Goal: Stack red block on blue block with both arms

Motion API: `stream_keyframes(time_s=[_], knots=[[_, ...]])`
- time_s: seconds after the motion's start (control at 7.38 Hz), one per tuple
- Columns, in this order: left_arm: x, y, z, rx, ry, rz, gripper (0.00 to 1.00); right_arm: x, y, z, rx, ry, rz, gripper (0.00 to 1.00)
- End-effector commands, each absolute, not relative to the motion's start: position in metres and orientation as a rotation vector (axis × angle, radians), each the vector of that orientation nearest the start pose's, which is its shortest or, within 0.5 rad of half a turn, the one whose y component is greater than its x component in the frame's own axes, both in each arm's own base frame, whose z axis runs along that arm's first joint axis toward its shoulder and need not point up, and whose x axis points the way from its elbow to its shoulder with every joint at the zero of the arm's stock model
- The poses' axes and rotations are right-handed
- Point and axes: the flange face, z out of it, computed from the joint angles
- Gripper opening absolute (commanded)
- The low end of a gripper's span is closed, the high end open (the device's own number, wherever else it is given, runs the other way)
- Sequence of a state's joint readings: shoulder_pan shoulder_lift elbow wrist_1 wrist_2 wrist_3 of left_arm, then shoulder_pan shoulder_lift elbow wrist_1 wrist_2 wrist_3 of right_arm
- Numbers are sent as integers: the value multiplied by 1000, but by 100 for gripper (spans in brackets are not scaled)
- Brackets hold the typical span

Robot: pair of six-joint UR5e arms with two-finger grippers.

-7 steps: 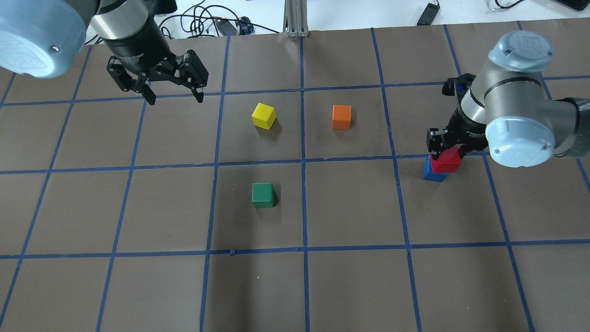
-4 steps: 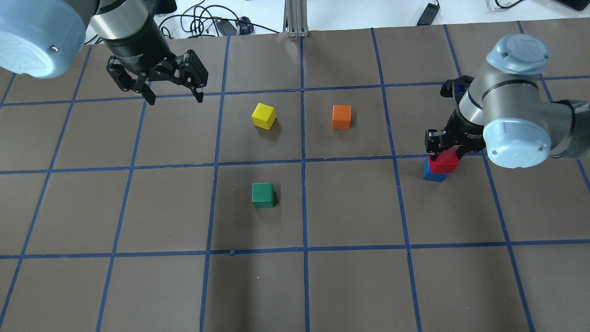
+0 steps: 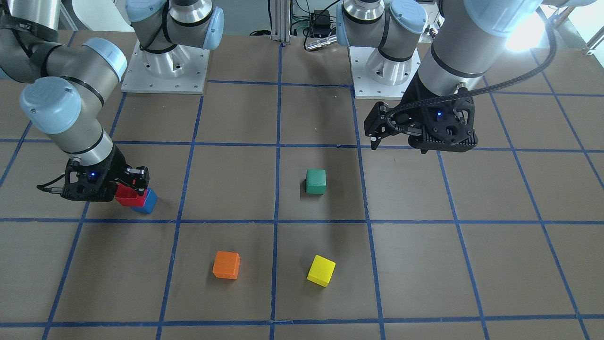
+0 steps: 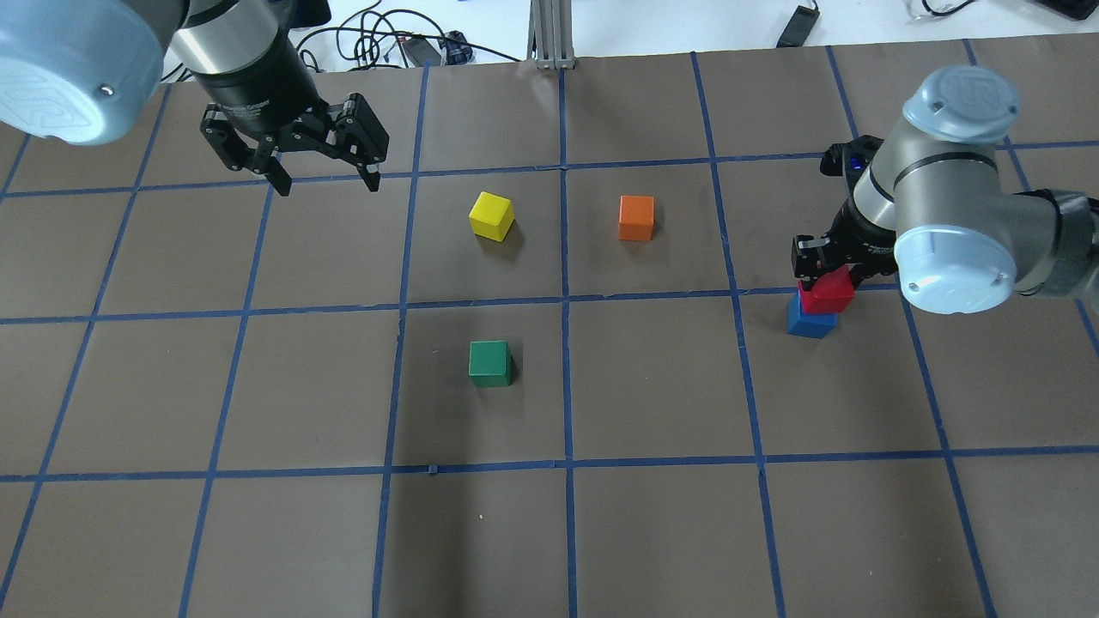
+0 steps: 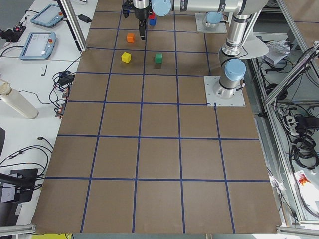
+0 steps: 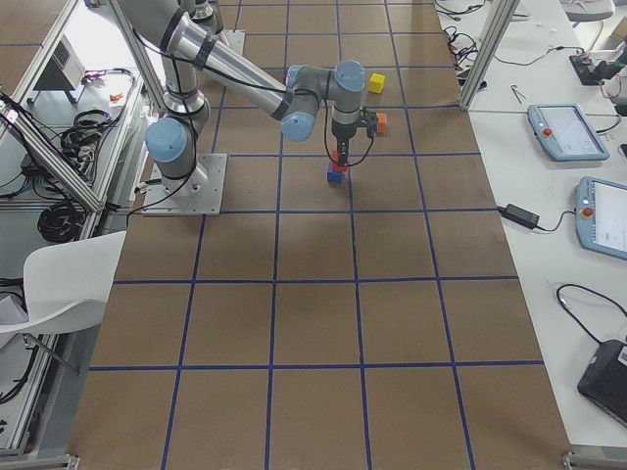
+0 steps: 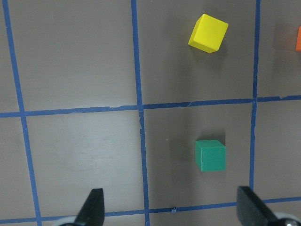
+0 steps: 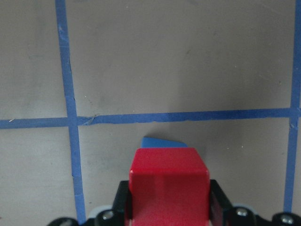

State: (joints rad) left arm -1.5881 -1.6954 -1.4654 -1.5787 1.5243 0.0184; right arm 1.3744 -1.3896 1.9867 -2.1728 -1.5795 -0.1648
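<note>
Our right gripper (image 4: 831,276) grips the red block (image 4: 826,294) just above the blue block (image 4: 807,324), perhaps touching it; seating and release remain, we judge. Our left gripper (image 4: 326,182) hangs spread wide and empty, well apart from the blue block.

Brown table (image 4: 652,532), blue tape grid lines. Cubes are plain solid colour: red block (image 4: 828,290), blue block (image 4: 807,324), green cube (image 4: 489,360), plus yellow cube (image 4: 491,215) and orange cube (image 4: 636,217) beyond the green cube from the robot. Silver-grey with light-blue joint caps: left arm (image 4: 232,43), right arm (image 4: 944,172).
</note>
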Motion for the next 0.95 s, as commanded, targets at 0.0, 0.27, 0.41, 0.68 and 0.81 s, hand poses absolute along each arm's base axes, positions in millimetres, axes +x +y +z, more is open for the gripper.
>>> stream_keyframes(time_s=[0.0,0.27,0.41,0.68,0.81], knots=[[-147,-541,477,55,3187,34,100,32,-515,259,56,3154,11,100],[-148,-541,478,58,3187,32,100,33,-532,304,73,3150,-51,100],[-148,-541,477,58,3187,32,100,33,-540,348,70,3140,21,100],[-148,-542,476,58,3187,24,100,77,-529,392,122,3145,39,100],[-149,-541,478,61,3185,20,100,101,-524,417,102,3150,-28,100]])
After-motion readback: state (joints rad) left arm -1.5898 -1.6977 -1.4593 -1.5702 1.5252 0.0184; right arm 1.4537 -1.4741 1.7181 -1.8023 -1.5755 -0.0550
